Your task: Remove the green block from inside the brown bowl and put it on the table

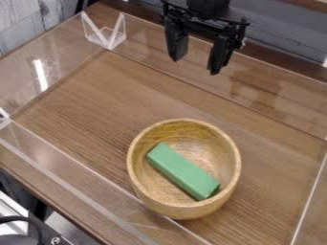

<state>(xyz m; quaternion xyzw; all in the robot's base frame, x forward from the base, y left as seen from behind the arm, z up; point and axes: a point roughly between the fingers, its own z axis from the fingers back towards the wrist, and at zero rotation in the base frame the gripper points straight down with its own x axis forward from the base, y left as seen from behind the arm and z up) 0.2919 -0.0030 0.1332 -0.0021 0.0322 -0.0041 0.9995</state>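
The green block (182,170) lies flat and slantwise on the bottom of the brown bowl (144,176), which stands on the table (96,100) toward the front. My gripper (201,52) hangs high over the far side of the table, well behind the bowl and apart from it. It points down with its black fingers (174,42) spread, and nothing is between them.
Clear acrylic walls (38,72) ring the tabletop. A small clear stand (105,31) sits at the back left corner. Bare wood stretches between the bowl and the gripper.
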